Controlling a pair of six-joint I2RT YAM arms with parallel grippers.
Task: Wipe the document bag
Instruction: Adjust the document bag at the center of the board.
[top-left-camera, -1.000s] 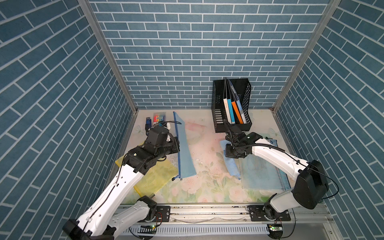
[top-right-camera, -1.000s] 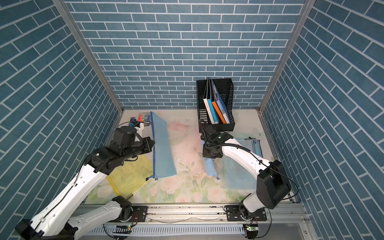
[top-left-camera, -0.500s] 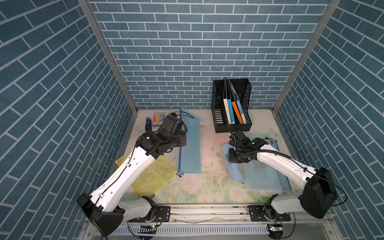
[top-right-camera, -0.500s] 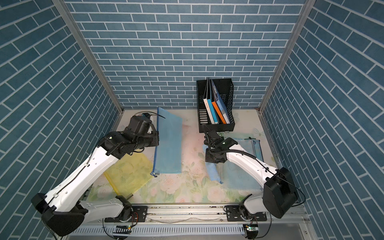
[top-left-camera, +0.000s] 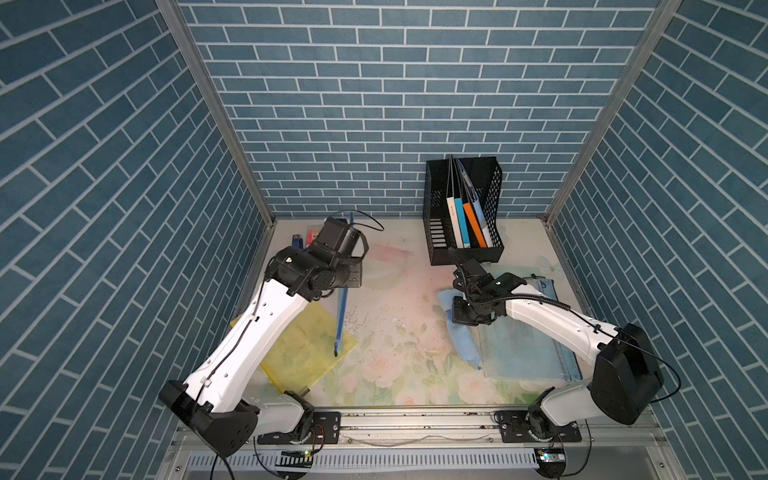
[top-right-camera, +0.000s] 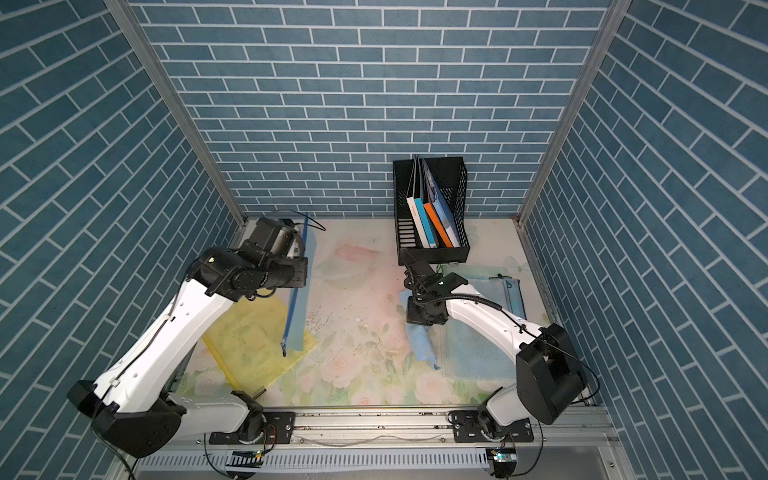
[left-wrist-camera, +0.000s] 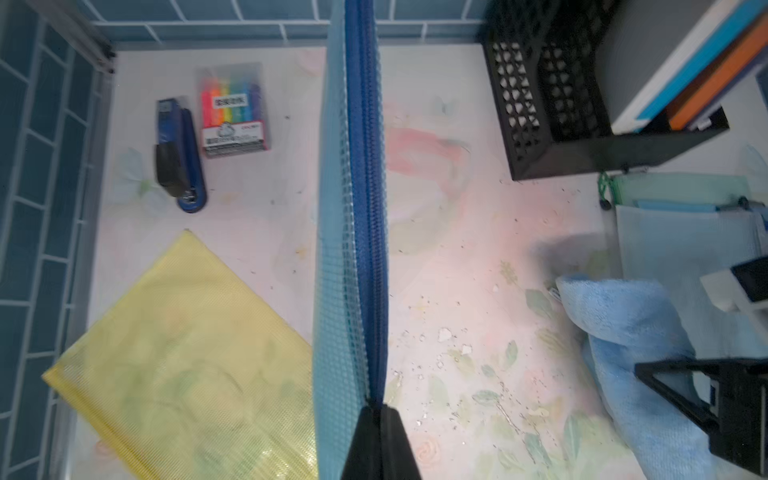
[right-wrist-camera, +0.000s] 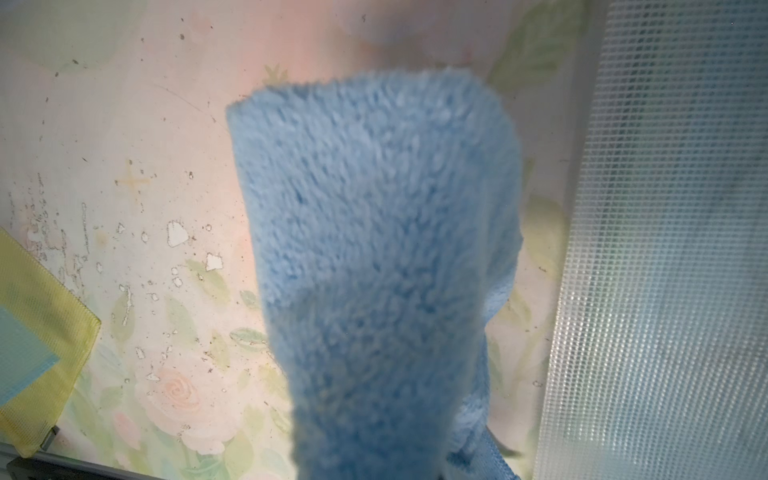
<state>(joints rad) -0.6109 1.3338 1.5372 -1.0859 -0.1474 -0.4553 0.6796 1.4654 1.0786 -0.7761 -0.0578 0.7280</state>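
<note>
The left pincer (left-wrist-camera: 377, 411) was pressed together on the zip edge of the blue document bag (left-wrist-camera: 353, 249) and held it up off the table (top-left-camera: 395, 291), well to the left of the black rack (top-left-camera: 436, 232). Half a second earlier the bag had shown its wide flat side to the top views. Now it had turned, and in both top views it looked like a thin blue strip (top-right-camera: 297, 307) hanging on its edge. Its low end hung over the yellow bag (top-left-camera: 307, 353), which lay flat, even farther from the rack. The right pincer (top-left-camera: 467, 320) had hardly moved. It sat just in front of the rack, shut on the fluffy blue cloth (right-wrist-camera: 374, 249). The cloth drooped down to the table beside a pale mesh bag (top-left-camera: 528, 353) that lay there. The cloth and the held bag were well apart, with small crumbs (left-wrist-camera: 444, 334) on the table between them. So the wiping was probably not going on right then. With the bag on its edge, the cloth had no flat side to rub. The bag would likely need to be laid down or turned, and the two arms brought closer.
</note>
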